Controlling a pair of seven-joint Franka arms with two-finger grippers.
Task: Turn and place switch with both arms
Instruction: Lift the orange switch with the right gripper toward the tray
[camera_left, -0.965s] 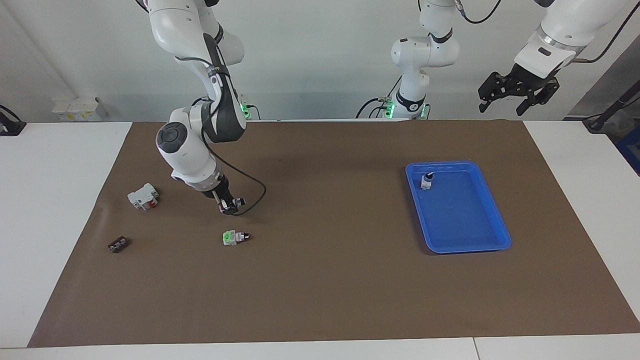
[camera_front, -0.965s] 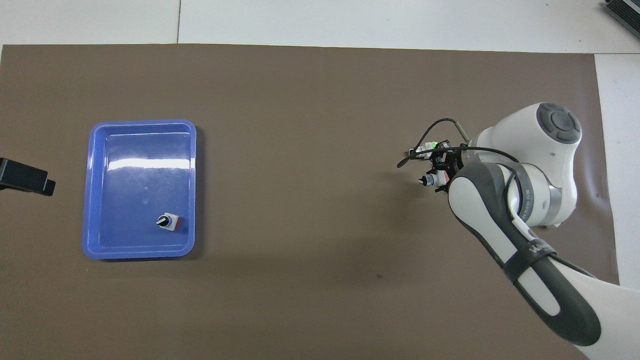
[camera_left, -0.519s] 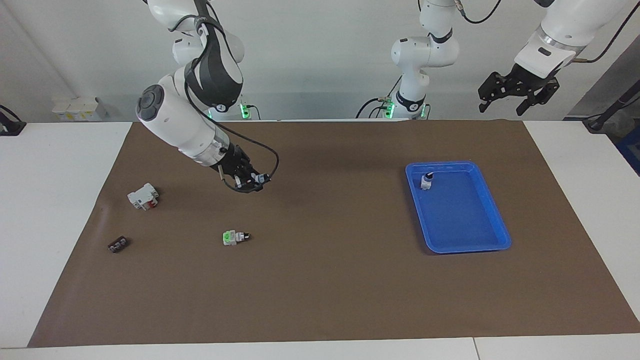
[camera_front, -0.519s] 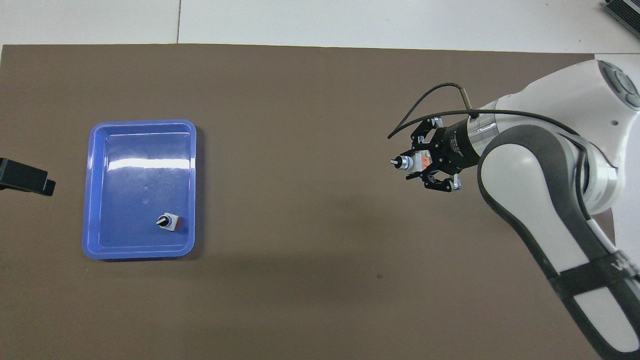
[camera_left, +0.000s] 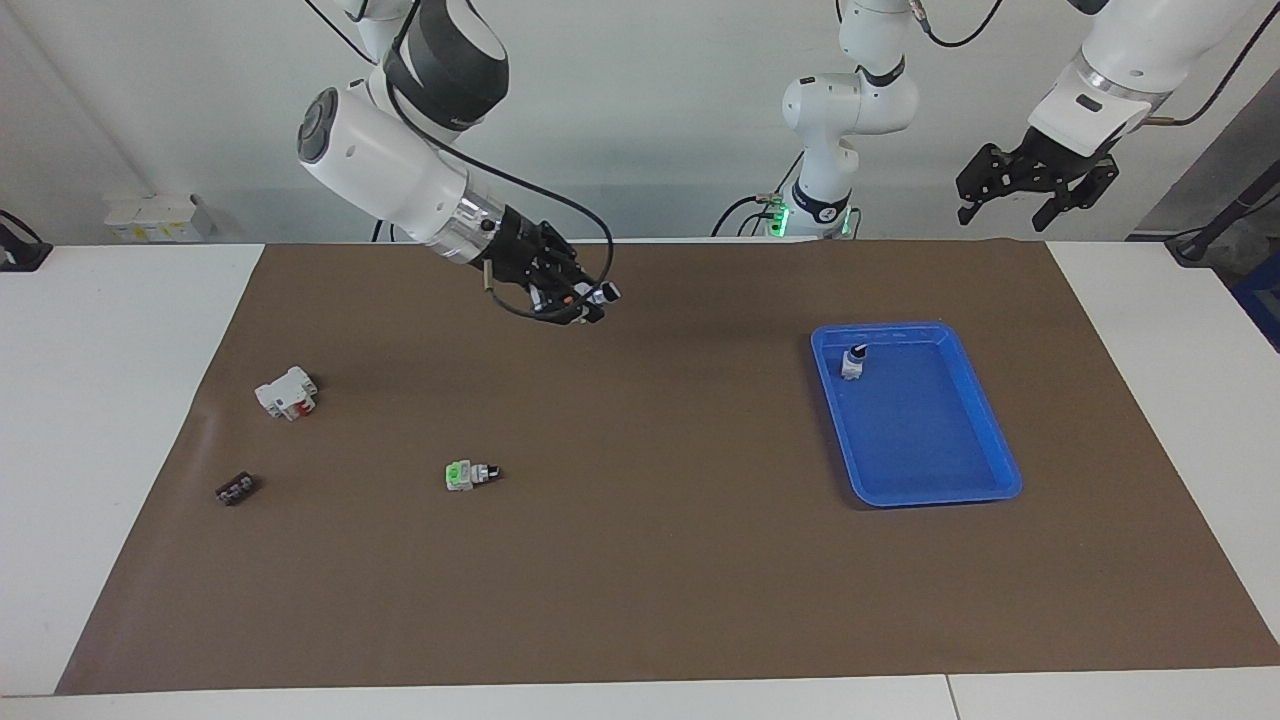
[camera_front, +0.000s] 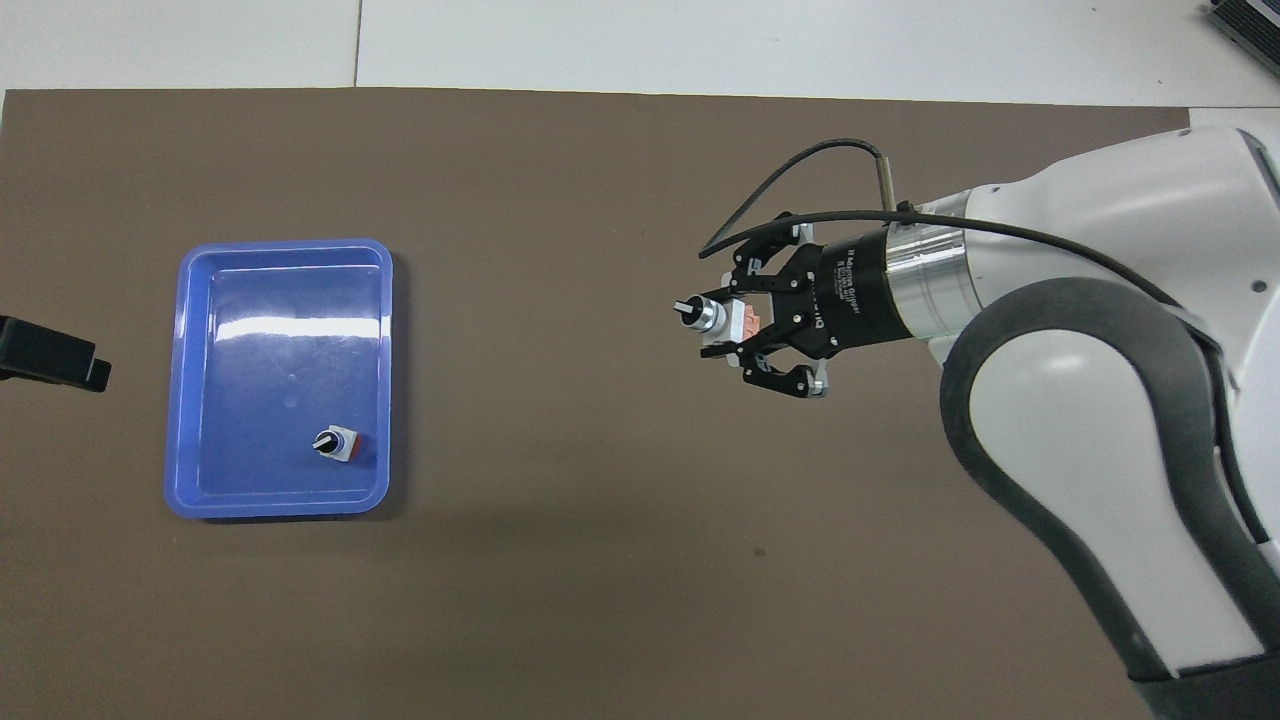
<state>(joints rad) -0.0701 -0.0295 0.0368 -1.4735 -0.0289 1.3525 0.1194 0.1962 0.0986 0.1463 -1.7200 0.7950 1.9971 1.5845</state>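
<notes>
My right gripper hangs in the air over the brown mat, shut on the switch. The switch lies sideways in the grip. Its black knob points toward the left arm's end of the table and its orange block sits between the fingers. A like switch with an orange block stands in the blue tray, knob up. My left gripper waits open and high past the tray, off the mat's corner.
At the right arm's end of the mat lie a switch with a green block, a white block with red parts and a small black piece. A slimmer white arm stands at the table's edge between my arms.
My right gripper has risen off the mat with the switch and swung toward the middle of the table, tipping the sideways knob upward. The left arm has not moved.
</notes>
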